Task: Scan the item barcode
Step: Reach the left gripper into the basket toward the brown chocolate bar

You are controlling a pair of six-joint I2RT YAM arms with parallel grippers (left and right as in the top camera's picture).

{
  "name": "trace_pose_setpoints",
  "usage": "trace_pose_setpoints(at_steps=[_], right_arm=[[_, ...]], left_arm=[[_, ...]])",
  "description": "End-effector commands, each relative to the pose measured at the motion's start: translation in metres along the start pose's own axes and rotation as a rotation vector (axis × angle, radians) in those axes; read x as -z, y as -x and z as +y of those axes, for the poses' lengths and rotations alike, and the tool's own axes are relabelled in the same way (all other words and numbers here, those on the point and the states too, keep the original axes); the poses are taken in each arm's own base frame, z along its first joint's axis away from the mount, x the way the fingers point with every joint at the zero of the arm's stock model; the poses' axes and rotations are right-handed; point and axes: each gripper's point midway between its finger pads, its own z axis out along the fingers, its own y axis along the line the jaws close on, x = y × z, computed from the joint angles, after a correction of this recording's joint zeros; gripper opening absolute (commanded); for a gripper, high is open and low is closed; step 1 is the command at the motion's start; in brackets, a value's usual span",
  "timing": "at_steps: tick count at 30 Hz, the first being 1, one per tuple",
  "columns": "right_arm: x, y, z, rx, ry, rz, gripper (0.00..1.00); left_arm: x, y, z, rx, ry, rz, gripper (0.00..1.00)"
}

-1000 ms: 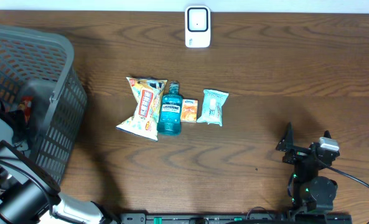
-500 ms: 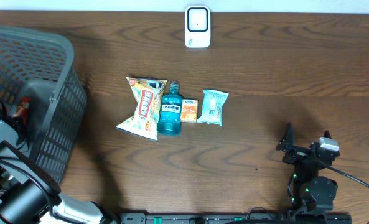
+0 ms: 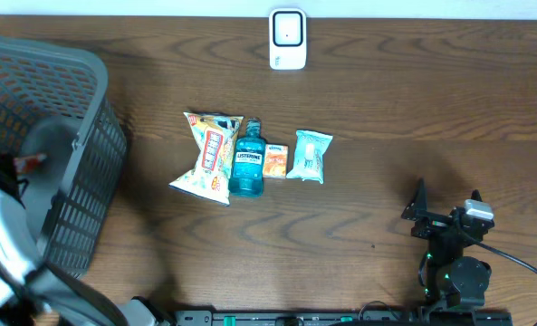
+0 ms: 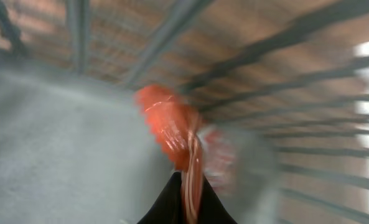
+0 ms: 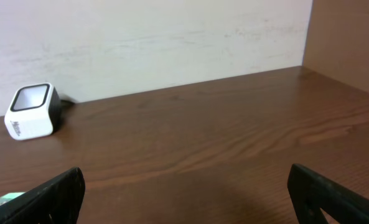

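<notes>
My left gripper [image 4: 188, 190] is shut on an orange-red packet [image 4: 172, 124], pinching its lower edge inside the grey mesh basket [image 3: 78, 118]. The left wrist view is blurred by motion. From overhead the packet [image 3: 29, 163] shows as a small red spot in the basket beside my left arm [image 3: 5, 235]. The white barcode scanner [image 3: 287, 38] stands at the table's far edge and also appears in the right wrist view as the scanner [image 5: 32, 111] at left. My right gripper [image 3: 445, 222] rests open near the front right, its fingers [image 5: 53, 193] wide apart over bare wood.
A row of items lies mid-table: a snack bag [image 3: 210, 156], a blue mouthwash bottle [image 3: 247, 159], a small orange box [image 3: 275, 160] and a pale green tissue pack [image 3: 310, 156]. The basket's wall bars [image 4: 284, 50] stand close behind the packet.
My left gripper has shut on the orange-red packet, and the left arm has shifted inside the basket with it. The right arm has not moved.
</notes>
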Motion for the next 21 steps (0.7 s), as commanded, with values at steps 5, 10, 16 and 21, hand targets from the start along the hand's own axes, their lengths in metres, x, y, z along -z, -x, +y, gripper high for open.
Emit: trace_pose_setpoints(at_steps=[5, 10, 16, 21], right_arm=[[0.0, -0.001, 0.002, 0.014, 0.011, 0.002, 0.99], [0.0, -0.001, 0.002, 0.014, 0.011, 0.002, 0.99], [0.0, -0.001, 0.002, 0.014, 0.01, 0.001, 0.99], [0.0, -0.001, 0.002, 0.014, 0.011, 0.001, 0.99]], left_arm=[[0.098, 0.015, -0.065, 0.025, -0.371, -0.018, 0.07], [0.14, 0.022, -0.085, 0.026, -0.511, -0.056, 0.07], [0.158, 0.022, -0.092, 0.015, -0.572, -0.063, 0.07], [0.188, 0.015, -0.128, -0.057, -0.792, -0.009, 0.07]])
